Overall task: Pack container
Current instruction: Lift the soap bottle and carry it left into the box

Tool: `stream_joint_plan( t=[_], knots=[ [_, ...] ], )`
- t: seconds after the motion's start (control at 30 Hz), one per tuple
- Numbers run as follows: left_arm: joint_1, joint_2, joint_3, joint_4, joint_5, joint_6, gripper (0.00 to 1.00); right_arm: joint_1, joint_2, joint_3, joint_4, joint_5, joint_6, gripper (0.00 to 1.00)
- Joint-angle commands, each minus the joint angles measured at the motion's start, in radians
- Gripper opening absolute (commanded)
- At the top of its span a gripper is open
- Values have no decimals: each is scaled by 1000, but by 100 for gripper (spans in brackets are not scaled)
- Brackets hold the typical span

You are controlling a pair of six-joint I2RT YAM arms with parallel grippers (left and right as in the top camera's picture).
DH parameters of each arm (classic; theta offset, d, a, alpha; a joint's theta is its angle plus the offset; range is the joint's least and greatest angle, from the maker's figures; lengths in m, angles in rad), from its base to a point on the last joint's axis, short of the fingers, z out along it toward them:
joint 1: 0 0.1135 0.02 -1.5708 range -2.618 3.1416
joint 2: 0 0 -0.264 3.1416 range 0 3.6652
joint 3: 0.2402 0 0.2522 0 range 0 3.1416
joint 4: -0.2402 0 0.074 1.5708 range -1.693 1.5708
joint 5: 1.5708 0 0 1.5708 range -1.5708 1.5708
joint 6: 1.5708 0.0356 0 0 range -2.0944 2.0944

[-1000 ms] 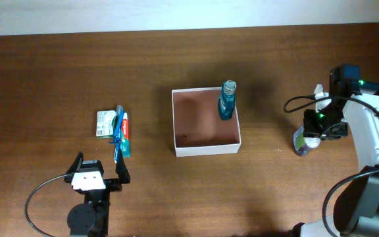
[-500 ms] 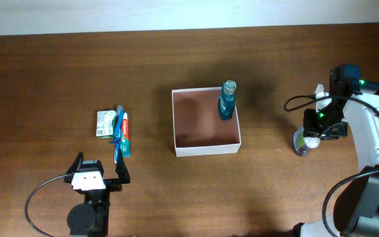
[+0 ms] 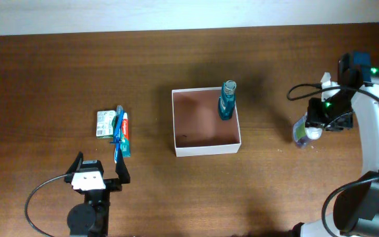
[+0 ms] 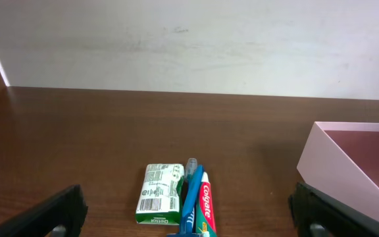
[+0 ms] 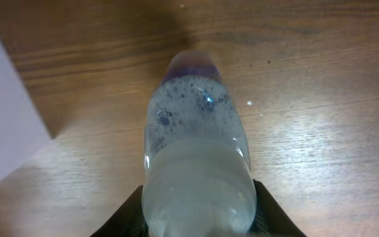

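The container [image 3: 206,145], a shallow white-walled box with a reddish-brown inside, sits mid-table; its pale wall also shows in the left wrist view [image 4: 337,174]. A teal bottle [image 3: 227,100] stands upright in its far right corner. My right gripper [image 3: 318,126] is shut on a clear bottle with a purple base [image 5: 196,158], holding it upright just above the table right of the container; the bottle also shows in the overhead view [image 3: 299,132]. My left gripper [image 3: 97,172] is open and empty at the front left, with a toothpaste tube [image 4: 204,207], a blue toothbrush [image 4: 191,197] and a green soap box [image 4: 159,193] ahead of it.
The toothpaste, toothbrush and soap box lie together left of the container [image 3: 114,126]. A white wall [image 4: 189,39] runs along the table's far edge. Black cables trail from both arms.
My right gripper has lifted the clear bottle and shifted slightly toward the far side. The left arm and the other things have not moved.
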Motion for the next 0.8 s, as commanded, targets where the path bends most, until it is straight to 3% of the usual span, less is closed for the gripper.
stream_joint_plan(
  t=[0.0,0.4,0.77],
  knots=[
    [2,-9,-8,3,-11,-6,99,40,-4,78,-25,-42,7,32],
    [2,-9,-8,3,-11,-6,99,266,-5,433,-235,-43,150,32],
    [2,-9,-8,3,-11,-6,99,511,-4,446,-198,-38,294,32]
  ],
)
